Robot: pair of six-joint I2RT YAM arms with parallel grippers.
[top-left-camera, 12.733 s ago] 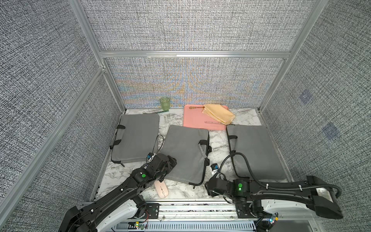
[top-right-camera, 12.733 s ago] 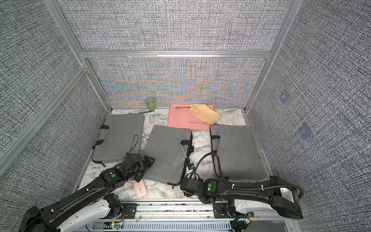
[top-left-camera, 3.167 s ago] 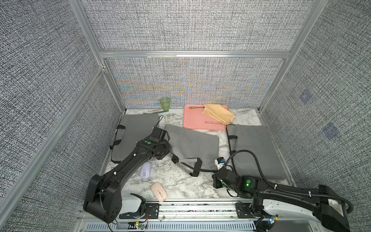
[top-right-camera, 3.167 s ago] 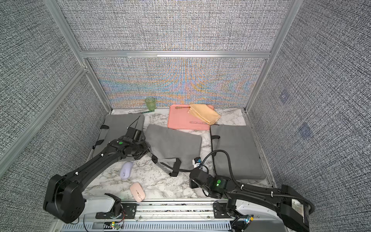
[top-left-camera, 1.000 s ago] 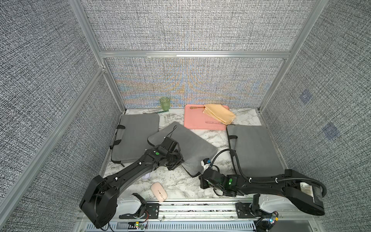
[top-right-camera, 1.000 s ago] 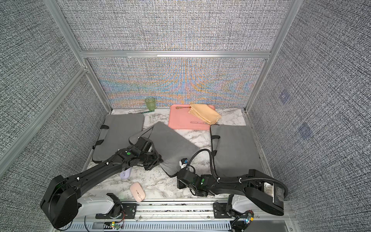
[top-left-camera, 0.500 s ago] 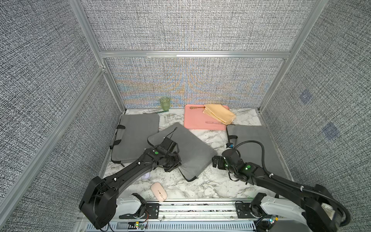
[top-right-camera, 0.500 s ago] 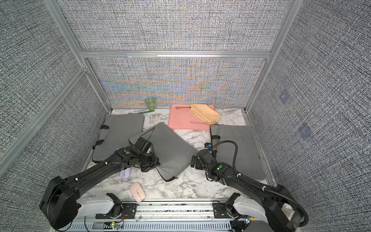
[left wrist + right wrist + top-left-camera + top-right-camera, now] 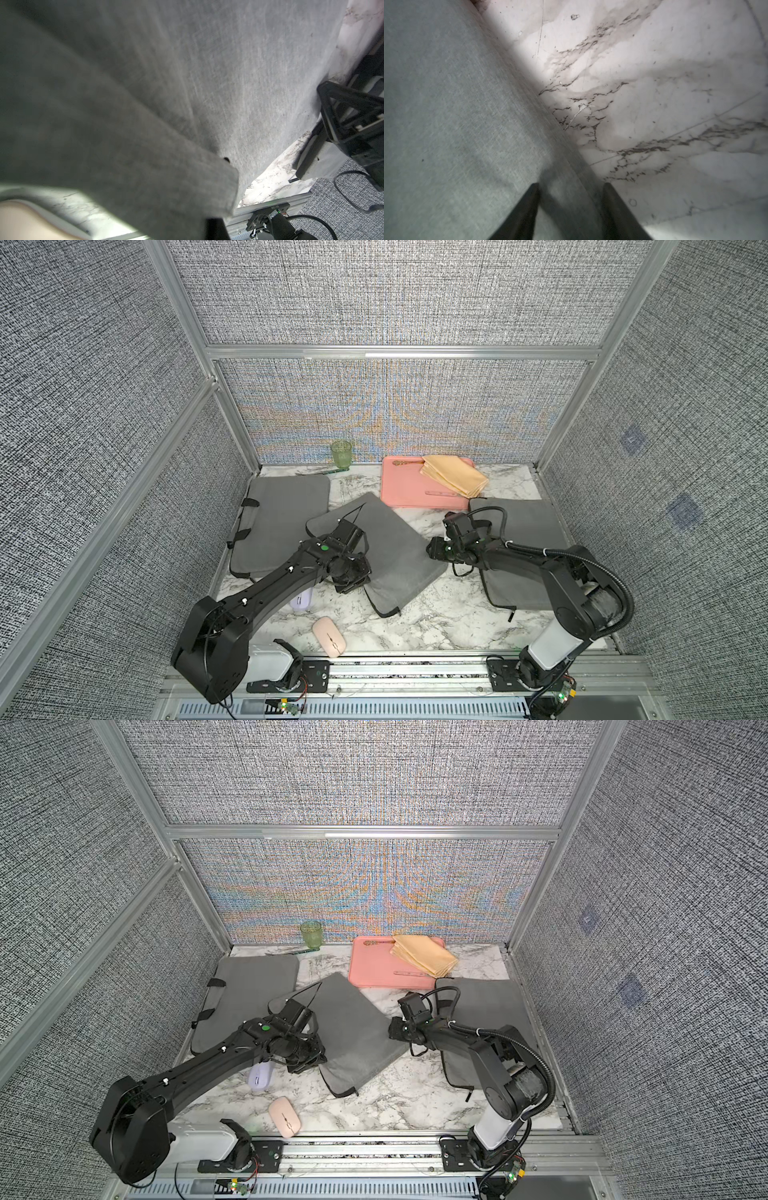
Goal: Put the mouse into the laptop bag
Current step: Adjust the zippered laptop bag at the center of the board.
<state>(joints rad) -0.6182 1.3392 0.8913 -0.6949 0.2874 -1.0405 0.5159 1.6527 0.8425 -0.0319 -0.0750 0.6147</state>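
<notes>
A: Left gripper (image 9: 351, 574): closed, and by the look of it pinching the edge of the middle laptop bag (image 9: 390, 547) nearest it. Its wrist view is all grey cloth, one flap running right up to the lens. Its own fingers are not seen there.

B: Right gripper (image 9: 571, 185)?

A: Fingers (image 9: 529, 203) stand apart, straddling the bag's opposite edge from above. Cloth under one, marble table (image 9: 654, 104) under the other. Nothing pinched that I can see.

B: Mice?

A: Two, both out on the table. Purple mouse (image 9: 302, 600) just behind the left gripper, half under that forearm. Pink mouse (image 9: 329, 636) further back toward that arm's base, apart from the bag.

B: Progress?

A: Early, I judge. Bag taken on one side, the other side lined up but not gripped. No mouth showing in both top views, so not yet spread. No mouse picked up. Left to do: open the bag, fetch a mouse, slide it in, let go.

B: Which mouse?

A: Cannot tell from here.
</notes>
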